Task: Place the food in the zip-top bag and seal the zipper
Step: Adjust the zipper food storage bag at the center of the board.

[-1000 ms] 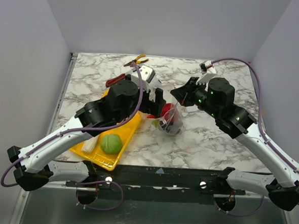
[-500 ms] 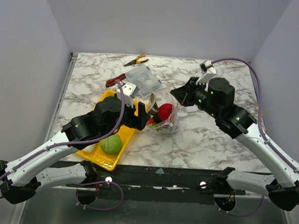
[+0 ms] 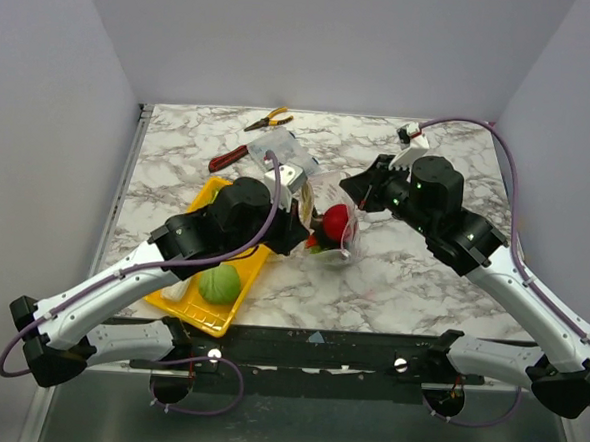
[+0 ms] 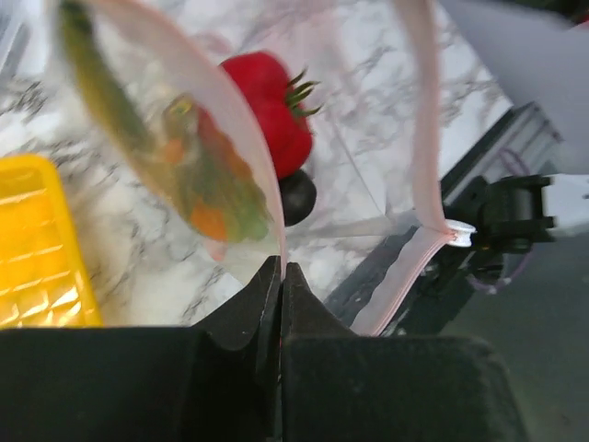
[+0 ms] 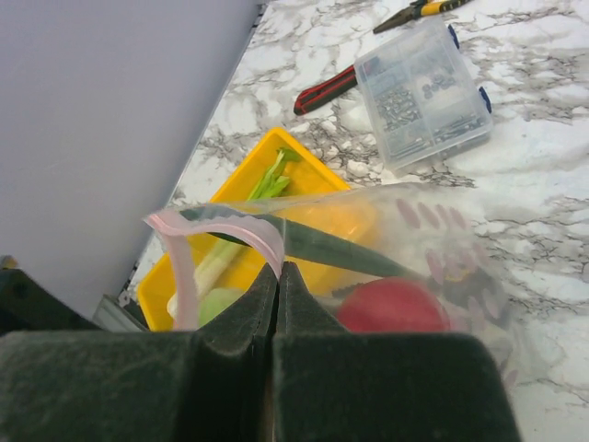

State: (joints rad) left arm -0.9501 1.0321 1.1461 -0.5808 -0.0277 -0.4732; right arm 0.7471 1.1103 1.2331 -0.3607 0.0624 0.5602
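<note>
Bag status: zip-top bag (image 3: 327, 195) stands at centre of bench (image 3: 422, 279), tomato (image 3: 335, 221) inside. Both the left fingers (image 4: 281, 272) and the right fingers (image 5: 279, 272) are clamped shut on its zipper (image 4: 423, 138), at 8 and 2 o'clock of the mouth. Unbagged cabbage (image 3: 219, 283) lies on the tray (image 3: 194, 317) at 7 o'clock, nearer the left arm.

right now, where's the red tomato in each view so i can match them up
top external: the red tomato is mid-table, inside the zip-top bag between the two arms.
left wrist: the tomato is upper centre, seen through the bag, just above the dark ball.
right wrist: the tomato is lower right of centre, inside the bag.
shared landmark: the yellow tray, in all three.
</note>
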